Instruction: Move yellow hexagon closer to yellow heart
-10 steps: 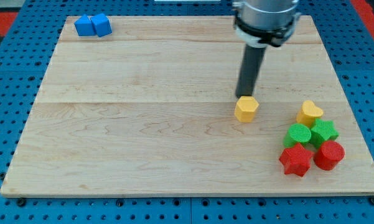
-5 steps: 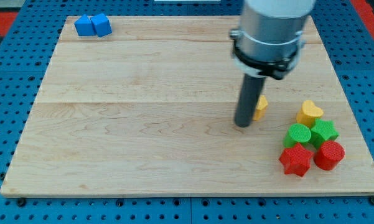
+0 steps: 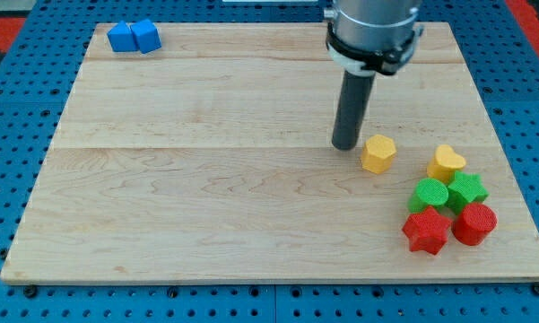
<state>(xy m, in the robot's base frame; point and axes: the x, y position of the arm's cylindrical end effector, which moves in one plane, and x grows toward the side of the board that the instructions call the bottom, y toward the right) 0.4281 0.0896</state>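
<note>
yellow hexagon (image 3: 378, 153); yellow heart (image 3: 446, 162); dark rod (image 3: 352, 109)

Your non-task items: two blue blocks (image 3: 134, 37) touching side by side, top-left corner of wooden board (image 3: 206, 206). At view's right, tight cluster: green cylinder (image 3: 429, 194) beside green star (image 3: 467, 190), red star (image 3: 426, 231) below cylinder, red cylinder (image 3: 474, 223) below green star, all touching or nearly so. Blue pegboard (image 3: 9, 135) with hole grid surrounds board on all sides you can see.
</note>
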